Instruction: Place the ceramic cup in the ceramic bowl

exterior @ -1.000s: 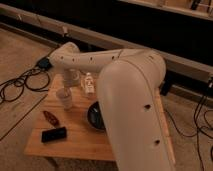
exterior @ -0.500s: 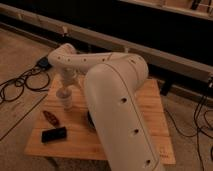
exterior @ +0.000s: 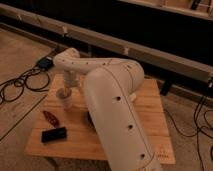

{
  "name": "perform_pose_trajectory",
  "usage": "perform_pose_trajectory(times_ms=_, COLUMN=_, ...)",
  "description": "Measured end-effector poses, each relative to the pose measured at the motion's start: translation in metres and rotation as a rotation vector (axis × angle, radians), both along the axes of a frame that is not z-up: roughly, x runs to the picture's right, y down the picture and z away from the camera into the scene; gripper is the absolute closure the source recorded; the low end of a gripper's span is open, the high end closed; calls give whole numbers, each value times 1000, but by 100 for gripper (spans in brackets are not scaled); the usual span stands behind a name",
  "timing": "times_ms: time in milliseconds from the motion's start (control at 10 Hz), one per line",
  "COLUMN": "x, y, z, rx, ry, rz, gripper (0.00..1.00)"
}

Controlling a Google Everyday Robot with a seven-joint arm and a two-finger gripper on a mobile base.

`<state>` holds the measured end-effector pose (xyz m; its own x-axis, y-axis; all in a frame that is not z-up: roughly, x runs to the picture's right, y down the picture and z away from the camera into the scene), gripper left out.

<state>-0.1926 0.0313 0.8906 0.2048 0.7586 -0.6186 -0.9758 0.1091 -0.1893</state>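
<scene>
Ceramic cup (exterior: 66, 101) stands on left part of wooden table (exterior: 145, 115). Gripper (exterior: 67, 91) sits directly over it; open or closed, cannot tell. Bowl (exterior: 90, 119) to its right, mostly hidden behind arm (exterior: 112, 105).

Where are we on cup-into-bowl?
Done: tool is at the ceramic cup, directly above it. In hand: the pickup; cup stands on the table, left side. Left: lift and set it in the ceramic bowl, mostly hidden behind the arm.

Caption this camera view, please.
The pincer reaches down at the ceramic cup on a wooden table, black device nearby.
</scene>
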Motion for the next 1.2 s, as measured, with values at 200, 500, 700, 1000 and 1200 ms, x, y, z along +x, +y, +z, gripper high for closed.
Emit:
perform_pose_trajectory(times_ms=200, x=0, y=3, z=4, rx=-14, ry=-17, rz=3, gripper=47)
perform_pose_trajectory(times_ms=500, x=0, y=9, z=4, rx=-33, ry=-35, rz=9, gripper=75)
perform_pose_trajectory(times_ms=700, x=2, y=14, z=-2, rx=-57, ry=-44, rz=16, gripper=95)
perform_pose_trajectory(times_ms=1000, x=5, y=10, z=-20, rx=-66, ry=-72, rz=31, gripper=100)
perform_pose_trajectory(times_ms=1200, x=16, y=1, z=-33, rx=-52, ry=-81, rz=49, gripper=100)
